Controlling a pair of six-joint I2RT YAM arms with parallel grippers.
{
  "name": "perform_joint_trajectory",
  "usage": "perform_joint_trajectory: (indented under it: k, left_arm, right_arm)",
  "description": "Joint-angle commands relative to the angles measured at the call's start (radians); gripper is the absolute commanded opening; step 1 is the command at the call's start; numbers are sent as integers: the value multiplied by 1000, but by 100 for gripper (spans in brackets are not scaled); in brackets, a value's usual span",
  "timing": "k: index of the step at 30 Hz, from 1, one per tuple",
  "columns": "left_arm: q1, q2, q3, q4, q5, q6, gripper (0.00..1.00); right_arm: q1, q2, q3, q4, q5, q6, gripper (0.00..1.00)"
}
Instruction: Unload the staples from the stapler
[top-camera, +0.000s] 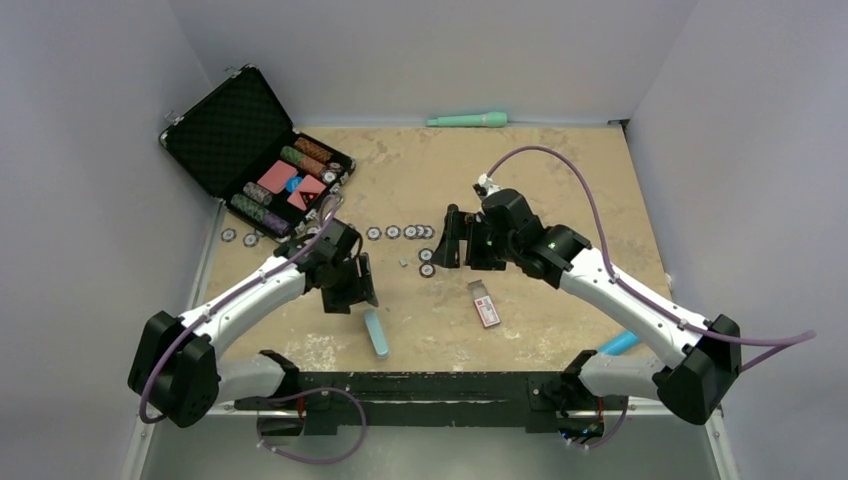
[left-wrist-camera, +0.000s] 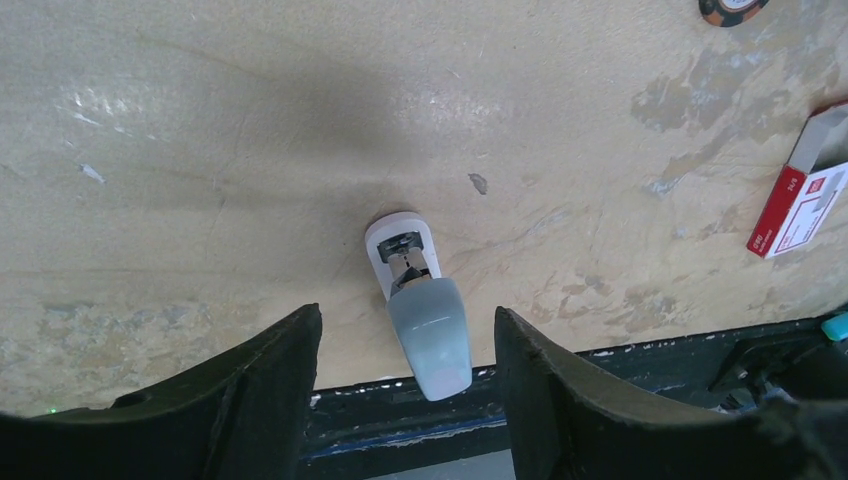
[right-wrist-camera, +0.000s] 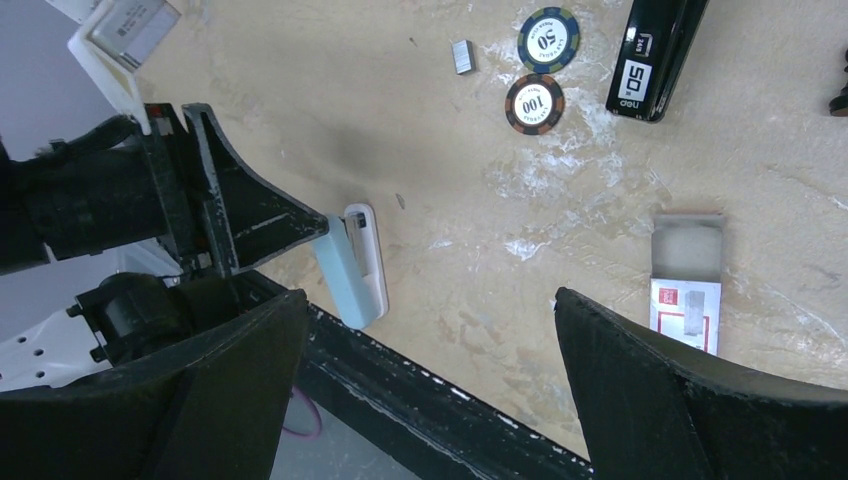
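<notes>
my left hand (left-wrist-camera: 405, 318) is released, its two fingers (left-wrist-camera: 250, 400) spread wide with nothing held. in the gap between them the pale teal stapler (left-wrist-camera: 430, 335) lies flat on the surface (left-wrist-camera: 200, 130), with a white base and a bit of metal showing at its far end. as far as the left wrist view shows, neither finger touches it. the red-and-white box (left-wrist-camera: 800, 195) lies off to one side, well apart from this hand.

my right hand (right-wrist-camera: 425, 300) is released too, fingers wide apart and empty. another object (right-wrist-camera: 655, 60) lies on the surface well ahead of this hand. it is black with a white "50" on it, and the edge of the wrist view cuts part of it off. the staples (right-wrist-camera: 461, 56), a tiny grey strip, lie loose on the surface, apart from the black object and about as far ahead of my hand. two poker chips (right-wrist-camera: 533, 103), marked 50 and 100, sit just beside each other, roughly between strip and black object. the red-and-white box lies nearer, just ahead of one finger.
</notes>
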Motion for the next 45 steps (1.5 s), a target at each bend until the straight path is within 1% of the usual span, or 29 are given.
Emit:
perform_joint_trajectory:
  k: [1, 8, 15, 19, 23, 24, 25, 27, 28, 29, 32, 37, 42, 45]
  left_arm:
    - [-52, 29, 18, -2, -65, -104, 66]
    - [-116, 101, 44, -9, -99, -143, 57]
    - [-134, 163, 64, -28, -127, -156, 51]
    - [-143, 186, 78, -18, -123, -152, 41]
    - [-149, 205, 89, -10, -115, -147, 34]
    - [-151, 210, 93, -10, -115, -145, 32]
    - [-151, 212, 95, -8, -115, -141, 26]
    - [-151, 214, 106, -16, -115, -128, 9]
    - [-151, 213, 117, -24, -115, -117, 2]
    - [-151, 212, 128, -35, -115, -105, 0]
    - [-151, 188, 165, -37, -115, -45, 0]
    - [-149, 81, 216, 32, -25, 121, 0]
    - [-144, 76, 341, -24, 24, 243, 0]
    - [-143, 93, 420, -81, 25, 292, 0]
  right_arm:
    - [6, -35, -15, 19, -5, 16, 97]
    - [7, -44, -34, 25, -14, 17, 97]
    - [13, -36, -44, 34, -24, 11, 97]
    - [15, -34, -46, 33, -25, 4, 97]
    - [16, -31, -45, 32, -23, -6, 97]
    - [15, -31, -44, 31, -23, -9, 97]
    - [16, -32, -41, 29, -21, -11, 97]
    - [15, -36, -39, 25, -19, -17, 97]
    - [15, -37, -36, 24, -19, -19, 97]
    - [15, -37, -33, 23, -19, -23, 97]
    - [15, -31, -19, 32, -35, -33, 97]
    - [15, -14, 19, 43, -57, -43, 97]
    - [14, 27, 81, 38, -46, -64, 98]
    - [14, 56, 124, 39, -47, -74, 98]
